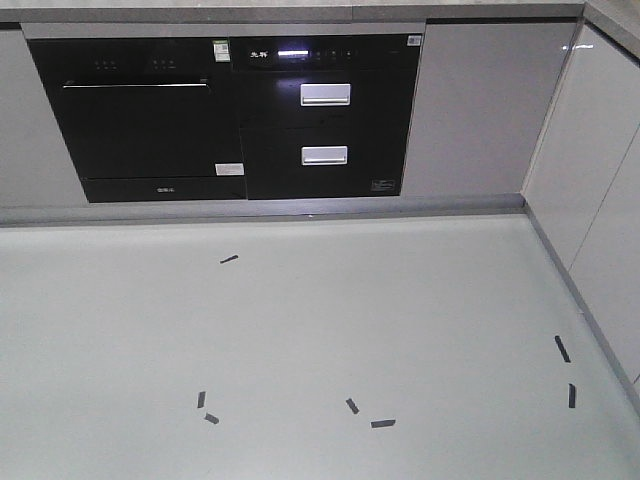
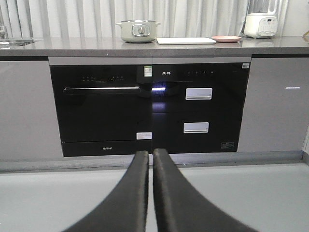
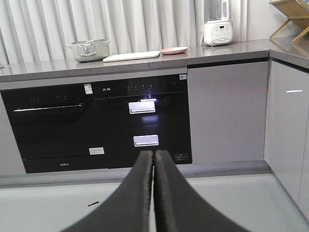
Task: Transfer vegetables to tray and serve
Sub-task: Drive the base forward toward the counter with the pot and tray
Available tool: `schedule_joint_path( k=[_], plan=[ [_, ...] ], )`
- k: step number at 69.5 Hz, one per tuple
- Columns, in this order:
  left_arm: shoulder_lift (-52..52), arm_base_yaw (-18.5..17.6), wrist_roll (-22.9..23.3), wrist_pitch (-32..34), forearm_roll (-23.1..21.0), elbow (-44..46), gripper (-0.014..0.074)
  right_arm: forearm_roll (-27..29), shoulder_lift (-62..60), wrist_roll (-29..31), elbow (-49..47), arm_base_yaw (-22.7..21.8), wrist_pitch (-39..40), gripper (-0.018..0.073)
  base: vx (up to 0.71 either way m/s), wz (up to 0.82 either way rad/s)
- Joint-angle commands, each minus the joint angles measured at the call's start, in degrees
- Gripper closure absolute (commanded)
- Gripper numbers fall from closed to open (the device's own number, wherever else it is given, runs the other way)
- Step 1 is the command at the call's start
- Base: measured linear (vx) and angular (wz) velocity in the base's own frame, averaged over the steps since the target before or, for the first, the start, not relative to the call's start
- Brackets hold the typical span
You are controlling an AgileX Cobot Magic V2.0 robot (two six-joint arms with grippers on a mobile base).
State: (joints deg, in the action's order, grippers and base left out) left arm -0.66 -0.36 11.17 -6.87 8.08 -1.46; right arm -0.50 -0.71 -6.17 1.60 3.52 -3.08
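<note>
Tray [image 2: 186, 40]: cream-white, rectangular, rounded at the corners; lay flat on the grey countertop [image 2: 72, 47], seen nearly edge-on, top face too foreshortened to read

Vegetables: whereabouts could not be told from any of the three views

Pale green lidded pot [image 2: 139, 31]: stood on the same countertop, just left of the tray, apart from it

Round pink plate [image 2: 226, 38]: sat just beside the tray's right end

White appliance [image 2: 260, 21] with a clear jug on top: stood further right along the counter, near the plate

Bamboo rack [image 3: 289, 19]: rested on the side counter at far right, only partly in frame

Pale pleated curtains [image 3: 145, 24]: hung behind the whole counter

Black built-in oven [image 1: 140, 120]: set under the counter, left; touched side by side by a black drawer unit [image 1: 325, 125] with two silver handles

Grey cabinet doors [image 1: 480, 110]: filled the run to the right of the drawer unit

Pale floor [image 1: 400, 300]: marked with several short dark tape strips [image 1: 383, 423]

Left gripper [image 2: 150, 152]: black fingers [image 2: 130, 193] pressed together save for a hairline slit, nothing between them; pointed at the seam between oven and drawer unit, well apart from the tray

Right gripper [image 3: 154, 152]: fingers [image 3: 178, 198] closed against each other, gripping nothing; aimed at the drawer unit, high above the floor
</note>
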Motion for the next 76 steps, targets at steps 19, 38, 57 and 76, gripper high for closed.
schedule_joint_path(
  k=[19, 38, 57, 76],
  plan=[
    [-0.82, 0.04, 0.13, 4.24, -0.04, -1.25, 0.0602, -0.34, -0.40, 0.25, 0.91, -0.35, 4.54, 0.0562, 0.01, 0.02],
    [-0.82, 0.04, 0.13, 4.24, -0.04, -1.25, 0.0602, -0.34, -0.40, 0.25, 0.91, -0.35, 4.54, 0.0562, 0.04, 0.02],
    [-0.82, 0.04, 0.13, 4.24, -0.04, -1.25, 0.0602, -0.34, -0.40, 0.25, 0.91, -0.35, 4.54, 0.0562, 0.08, -0.01],
    [-0.82, 0.04, 0.13, 4.24, -0.04, -1.25, 0.0602, -0.34, -0.40, 0.25, 0.91, -0.35, 4.54, 0.0562, 0.12, -0.02]
  ],
)
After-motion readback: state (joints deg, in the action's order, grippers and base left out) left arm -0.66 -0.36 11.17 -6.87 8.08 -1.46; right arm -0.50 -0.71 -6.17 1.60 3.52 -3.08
